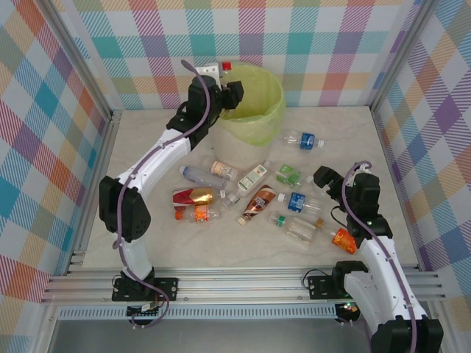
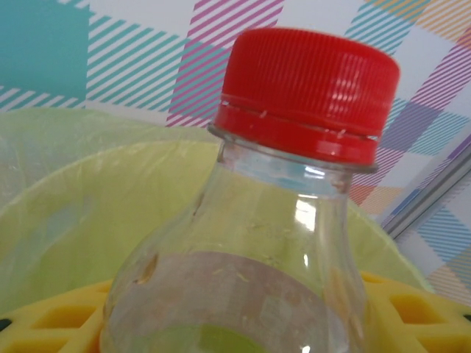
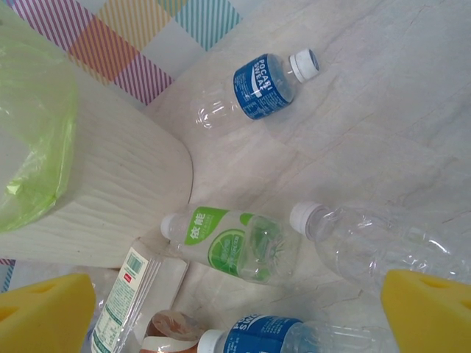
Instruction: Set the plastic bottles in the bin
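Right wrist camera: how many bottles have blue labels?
2. One blue-label bottle lies near the top; the second blue-label bottle lies at the bottom edge. Others may be hidden.

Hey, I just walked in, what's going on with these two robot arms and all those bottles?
The left pincer is closed on a clear red-capped bottle and holds it up at the rim of the bin, which is lined with a yellow-green bag. The bottle has not been dropped in yet. The right pincer is open and empty, hovering over the other bottles scattered across the table in front of the bin.
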Robot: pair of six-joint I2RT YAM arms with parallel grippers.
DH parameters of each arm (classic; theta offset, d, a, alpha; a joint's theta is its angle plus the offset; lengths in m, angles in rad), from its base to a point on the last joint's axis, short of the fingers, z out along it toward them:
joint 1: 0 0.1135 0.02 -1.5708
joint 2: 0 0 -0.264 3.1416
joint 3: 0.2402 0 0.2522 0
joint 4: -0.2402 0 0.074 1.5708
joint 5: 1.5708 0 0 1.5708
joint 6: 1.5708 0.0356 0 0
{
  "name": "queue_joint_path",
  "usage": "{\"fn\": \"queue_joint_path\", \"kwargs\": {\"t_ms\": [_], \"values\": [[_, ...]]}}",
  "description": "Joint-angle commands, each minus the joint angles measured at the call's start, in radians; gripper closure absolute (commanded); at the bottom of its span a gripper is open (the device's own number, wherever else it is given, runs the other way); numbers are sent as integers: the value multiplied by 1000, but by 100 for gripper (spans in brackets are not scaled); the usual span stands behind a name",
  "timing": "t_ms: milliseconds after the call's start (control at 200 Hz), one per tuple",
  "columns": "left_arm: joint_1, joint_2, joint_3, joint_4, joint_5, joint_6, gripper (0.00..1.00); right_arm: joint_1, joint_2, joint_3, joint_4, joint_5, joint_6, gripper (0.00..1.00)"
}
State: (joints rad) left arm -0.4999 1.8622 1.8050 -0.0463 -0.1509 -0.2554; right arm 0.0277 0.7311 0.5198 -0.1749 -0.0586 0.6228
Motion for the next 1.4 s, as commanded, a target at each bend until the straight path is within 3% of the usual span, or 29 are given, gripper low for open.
{"fn": "queue_joint_path", "kwargs": {"t_ms": [0, 245, 515, 820, 850, 960, 1100, 1225, 1395], "values": [[14, 18, 72, -97, -16, 31, 53, 8, -9, 35, -45, -18, -31, 0], [15, 53, 112, -297, -18, 25, 48, 5, 52, 69, -101, 38, -28, 0], [17, 48, 177, -397, 3, 30, 21, 5, 162, 162, -202, 66, -92, 0], [17, -3, 231, -472, 63, 21, 5, 6, 254, 211, -238, 53, -205, 0], [17, -13, 229, -479, 68, 21, 0, 6, 269, 220, -244, 42, -223, 0], [19, -63, 206, -495, 109, 13, 0, 5, 345, 269, -298, 17, -276, 0], [18, -189, 65, -431, 166, -25, 0, 5, 435, 319, -342, 13, -327, 0], [18, -352, -164, -311, 181, -91, 0, 6, 510, 351, -301, 9, -368, 0], [20, -606, -499, -172, 104, -182, 0, 5, 669, 468, -234, -75, -563, 0]]}}
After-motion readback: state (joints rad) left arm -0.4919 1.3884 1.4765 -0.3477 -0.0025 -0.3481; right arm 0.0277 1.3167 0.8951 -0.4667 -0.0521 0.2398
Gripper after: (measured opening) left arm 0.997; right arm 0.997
